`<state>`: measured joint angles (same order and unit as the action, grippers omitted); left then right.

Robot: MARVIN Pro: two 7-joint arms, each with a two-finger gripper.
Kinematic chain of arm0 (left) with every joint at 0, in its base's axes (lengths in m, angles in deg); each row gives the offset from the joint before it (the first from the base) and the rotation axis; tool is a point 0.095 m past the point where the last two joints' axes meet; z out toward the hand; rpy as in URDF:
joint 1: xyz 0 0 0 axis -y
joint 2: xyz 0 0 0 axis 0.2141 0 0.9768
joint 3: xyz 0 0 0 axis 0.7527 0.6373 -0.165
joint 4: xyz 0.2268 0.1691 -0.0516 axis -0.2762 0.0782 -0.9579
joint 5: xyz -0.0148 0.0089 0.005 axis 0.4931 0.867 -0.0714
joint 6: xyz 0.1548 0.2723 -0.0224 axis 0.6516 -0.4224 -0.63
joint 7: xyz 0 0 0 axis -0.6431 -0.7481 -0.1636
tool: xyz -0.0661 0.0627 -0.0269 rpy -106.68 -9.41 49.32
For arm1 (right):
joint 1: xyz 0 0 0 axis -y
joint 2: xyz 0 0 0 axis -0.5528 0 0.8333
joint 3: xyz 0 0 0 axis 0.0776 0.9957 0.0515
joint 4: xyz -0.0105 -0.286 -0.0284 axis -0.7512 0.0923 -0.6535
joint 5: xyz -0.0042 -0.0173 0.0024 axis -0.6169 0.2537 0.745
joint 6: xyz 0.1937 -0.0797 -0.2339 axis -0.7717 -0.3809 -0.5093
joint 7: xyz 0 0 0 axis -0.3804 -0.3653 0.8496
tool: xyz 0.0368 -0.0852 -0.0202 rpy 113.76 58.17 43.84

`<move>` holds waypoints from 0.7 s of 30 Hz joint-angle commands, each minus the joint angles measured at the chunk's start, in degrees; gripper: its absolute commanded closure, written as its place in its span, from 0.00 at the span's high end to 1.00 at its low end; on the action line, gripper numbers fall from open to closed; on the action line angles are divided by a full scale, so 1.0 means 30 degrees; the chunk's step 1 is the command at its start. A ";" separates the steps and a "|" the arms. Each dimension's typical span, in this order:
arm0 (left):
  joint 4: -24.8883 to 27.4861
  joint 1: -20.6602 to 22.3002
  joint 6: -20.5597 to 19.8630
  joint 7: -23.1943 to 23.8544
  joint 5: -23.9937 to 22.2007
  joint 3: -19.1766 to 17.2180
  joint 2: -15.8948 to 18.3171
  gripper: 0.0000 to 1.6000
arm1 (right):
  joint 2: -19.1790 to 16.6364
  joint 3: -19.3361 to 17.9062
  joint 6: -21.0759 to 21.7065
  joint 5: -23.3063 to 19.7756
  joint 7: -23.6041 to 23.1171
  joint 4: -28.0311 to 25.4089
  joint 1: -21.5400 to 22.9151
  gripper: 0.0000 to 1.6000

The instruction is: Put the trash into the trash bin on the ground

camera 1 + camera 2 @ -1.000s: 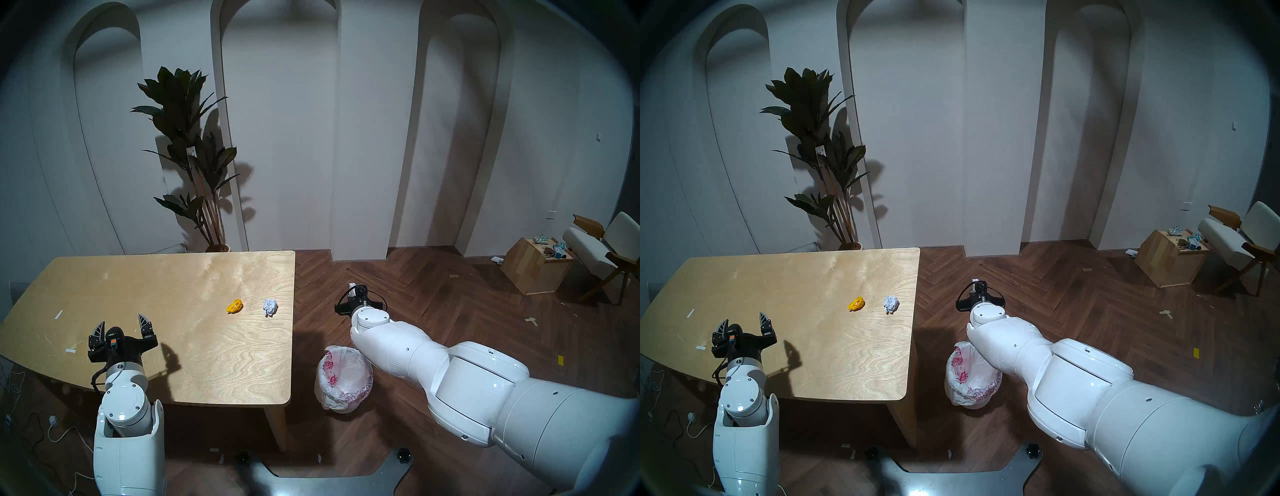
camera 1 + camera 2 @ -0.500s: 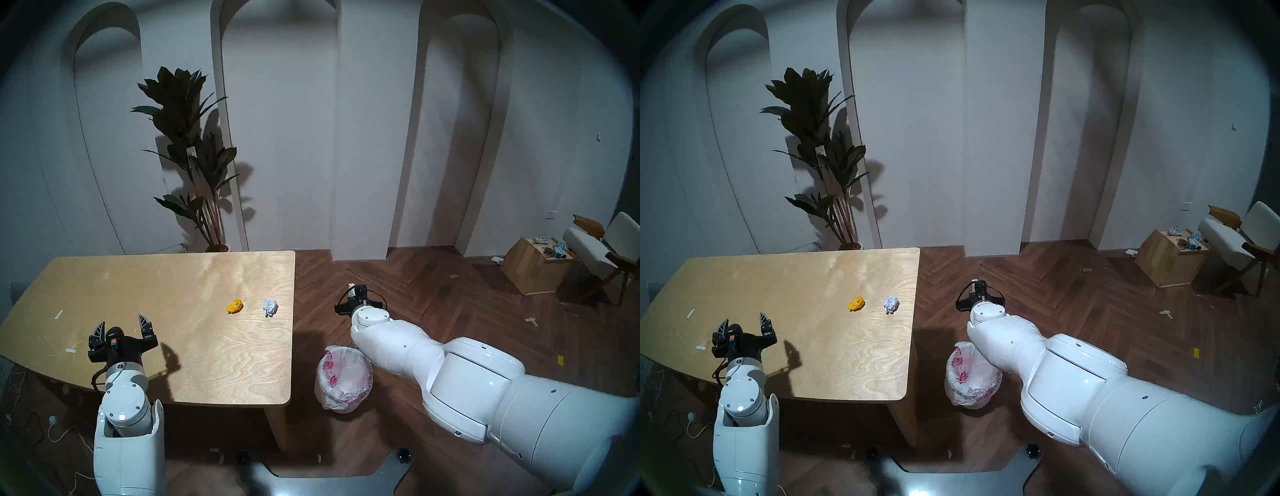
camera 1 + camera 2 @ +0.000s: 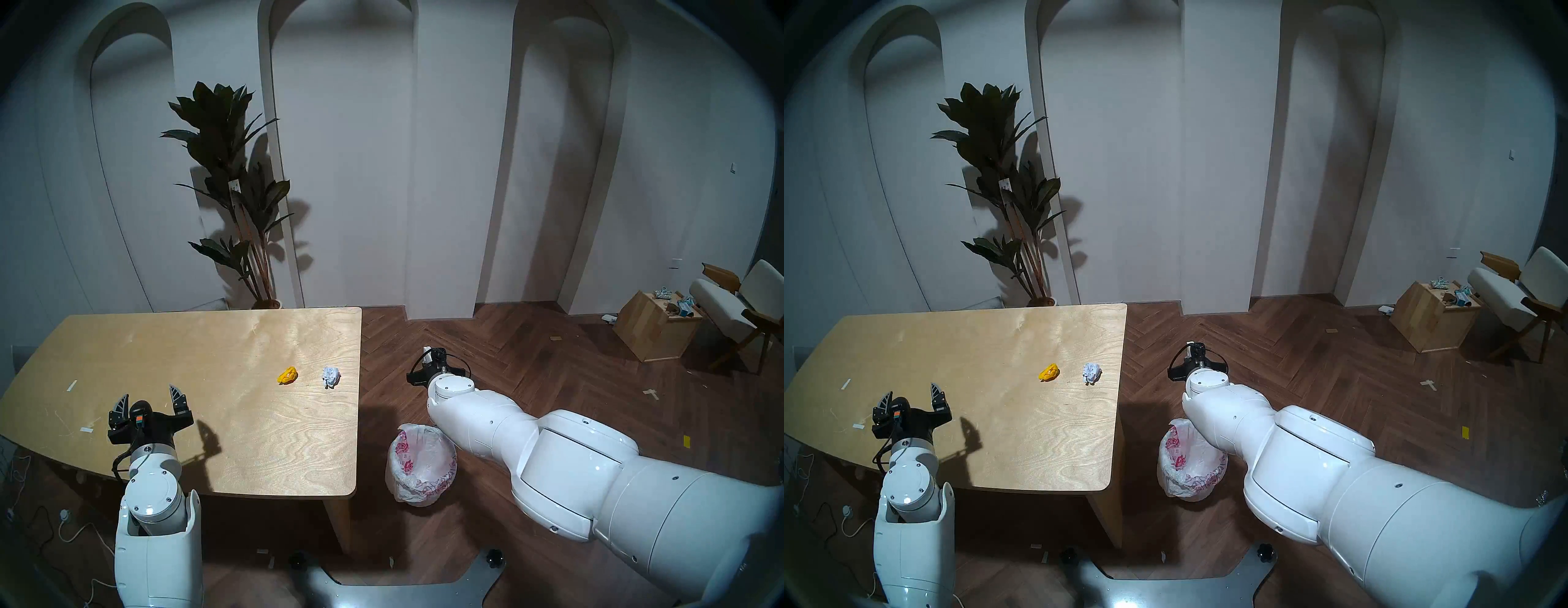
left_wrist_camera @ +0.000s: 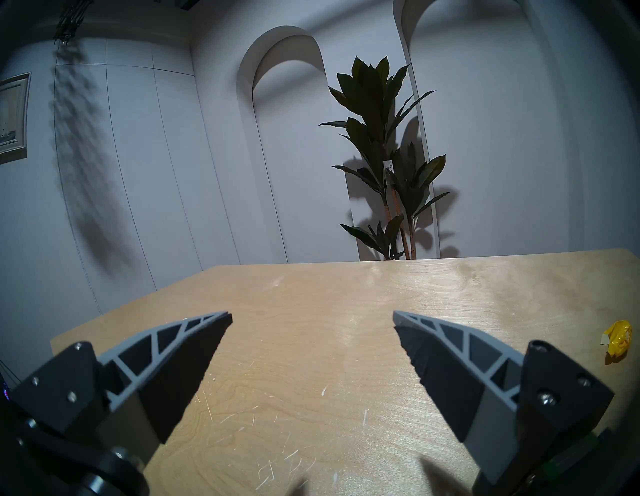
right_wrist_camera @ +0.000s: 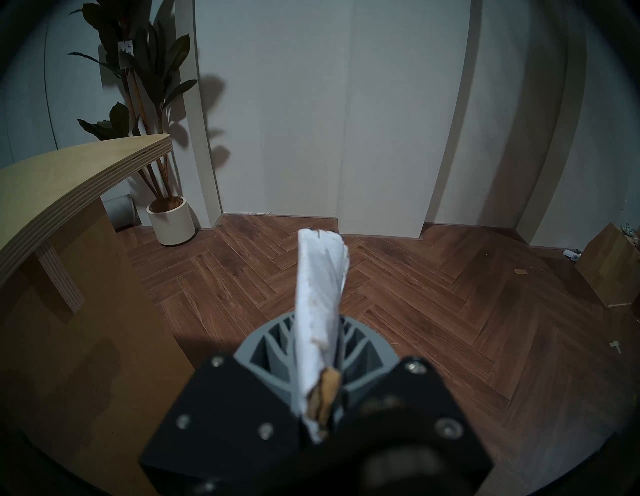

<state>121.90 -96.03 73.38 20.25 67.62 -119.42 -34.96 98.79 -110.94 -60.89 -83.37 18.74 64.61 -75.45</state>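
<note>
Right tool clenched on a whitish piece of trash, a flattened, torn-edged scrap standing up between the jaws, with a brownish crumb at its base. Pointing out over the wood floor, past the desk edge. Trash bin on the floor below the jaws, and outside the wrist view altogether.

Step in hand, as judged: letting the scrap go over the bin. To do it well:
- hold the tool where it is, the scrap over the bag's mouth, not its crinkly rim;
- watch the scrap on letting go, since a light, flat scrap may flutter sideways or cling to a pad;
- keep the grip firm until then;
- mind the forearm near the bin's lip — a nudge could tip so light a bin.

Left tool released, jaws spread wide, nothing between them, low above the near desk. Yellow wad ahead and to its right on the desk; white paper ball just beyond that, near the edge closest to the right tool. Both left to collect.
</note>
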 commanded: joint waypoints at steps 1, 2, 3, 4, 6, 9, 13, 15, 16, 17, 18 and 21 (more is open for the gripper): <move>0.0333 0.0170 0.0099 0.0000 0.0006 -0.0004 0.0082 1.00 | 0.0277 0.0067 -0.0237 0.0105 -0.0139 0.0044 0.0438 0.00; 0.0332 0.0171 0.0099 0.0001 0.0008 -0.0005 0.0082 1.00 | 0.0284 0.0074 -0.0252 0.0115 -0.0167 0.0076 0.0430 0.24; 0.0333 0.0172 0.0100 0.0002 0.0009 -0.0005 0.0081 1.00 | 0.0287 0.0079 -0.0272 0.0123 -0.0207 0.0119 0.0422 0.42; 0.0334 0.0173 0.0100 0.0003 0.0009 -0.0006 0.0081 1.00 | 0.0280 0.0079 -0.0290 0.0128 -0.0242 0.0151 0.0408 0.42; 0.0334 0.0175 0.0101 0.0004 0.0011 -0.0006 0.0080 1.00 | 0.0270 0.0093 -0.0318 0.0153 -0.0302 0.0211 0.0390 0.87; 0.0334 0.0178 0.0101 0.0006 0.0014 -0.0008 0.0079 1.00 | 0.0258 0.0109 -0.0375 0.0190 -0.0387 0.0306 0.0347 1.00; 0.0335 0.0181 0.0102 0.0008 0.0017 -0.0009 0.0078 1.00 | 0.0257 0.0119 -0.0449 0.0224 -0.0464 0.0391 0.0307 1.00; 0.0337 0.0183 0.0103 0.0010 0.0020 -0.0011 0.0077 1.00 | 0.0269 0.0126 -0.0525 0.0259 -0.0538 0.0470 0.0291 1.00; 0.0337 0.0184 0.0103 0.0011 0.0021 -0.0011 0.0076 1.00 | 0.0274 0.0127 -0.0546 0.0270 -0.0560 0.0494 0.0287 1.00; 0.0338 0.0185 0.0103 0.0012 0.0023 -0.0012 0.0076 1.00 | 0.0278 0.0123 -0.0571 0.0274 -0.0582 0.0518 0.0281 1.00; 0.0338 0.0186 0.0103 0.0012 0.0024 -0.0012 0.0075 1.00 | 0.0285 0.0120 -0.0599 0.0282 -0.0603 0.0544 0.0277 1.00; 0.0343 0.0187 0.0104 0.0014 0.0026 -0.0013 0.0074 1.00 | 0.0294 0.0078 -0.0688 0.0270 -0.0661 0.0590 0.0286 1.00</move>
<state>121.86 -95.95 73.38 20.30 67.69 -119.45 -34.96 99.25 -110.50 -61.75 -82.48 16.87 66.54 -75.45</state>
